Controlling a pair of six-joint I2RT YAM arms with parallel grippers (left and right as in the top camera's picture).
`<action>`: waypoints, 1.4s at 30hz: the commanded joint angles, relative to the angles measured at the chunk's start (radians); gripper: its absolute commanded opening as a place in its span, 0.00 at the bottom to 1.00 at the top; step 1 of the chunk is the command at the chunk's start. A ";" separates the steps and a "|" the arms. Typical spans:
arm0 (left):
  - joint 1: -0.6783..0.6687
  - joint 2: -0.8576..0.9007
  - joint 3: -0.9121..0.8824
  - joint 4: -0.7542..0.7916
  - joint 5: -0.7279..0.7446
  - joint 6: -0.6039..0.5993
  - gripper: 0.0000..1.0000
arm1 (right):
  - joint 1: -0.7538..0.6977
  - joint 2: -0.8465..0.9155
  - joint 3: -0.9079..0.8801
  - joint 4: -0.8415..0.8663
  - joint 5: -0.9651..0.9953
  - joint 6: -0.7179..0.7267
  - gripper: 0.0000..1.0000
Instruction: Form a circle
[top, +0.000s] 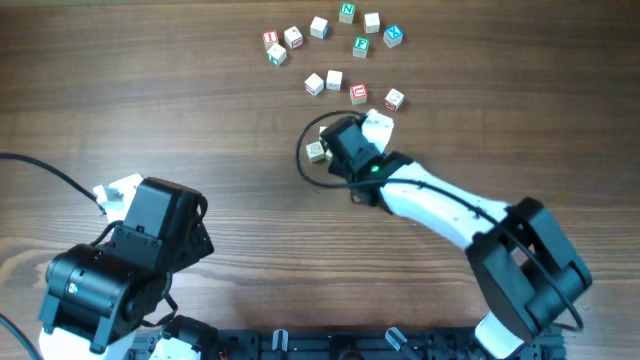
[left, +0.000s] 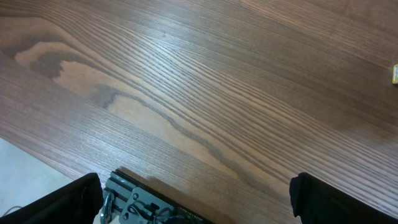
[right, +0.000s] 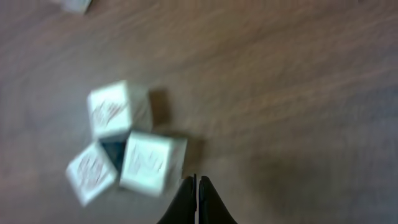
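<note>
Pale alphabet cubes (top: 334, 79) scattered in a loose arc at top centre of overhead view, no closed ring, right gripper (right: 197, 193) pinched shut and empty just beside three cubes, left gripper (left: 196, 193) spread wide over bare table (left: 186, 93).

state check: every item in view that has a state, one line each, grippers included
left gripper: open, empty, over bare table.
right gripper: shut, empty, tips beside a cluster of three cubes.
small pale wooden alphabet cubes: loose on the table, scattered in a rough arc, no closed ring yet.
three-cube cluster: bunched together, blurred, letters unreadable.
lone cube: apart from the rest, left of the right gripper.
brown wooden table: flat.
</note>
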 joint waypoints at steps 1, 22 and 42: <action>0.006 -0.002 -0.003 0.000 0.001 -0.016 1.00 | -0.025 0.049 -0.002 0.010 -0.027 0.018 0.05; 0.006 -0.002 -0.003 0.000 0.001 -0.016 1.00 | -0.025 0.091 -0.002 0.092 -0.078 -0.009 0.05; 0.006 -0.002 -0.003 0.000 0.001 -0.016 1.00 | -0.024 0.091 -0.002 0.109 -0.113 -0.034 0.04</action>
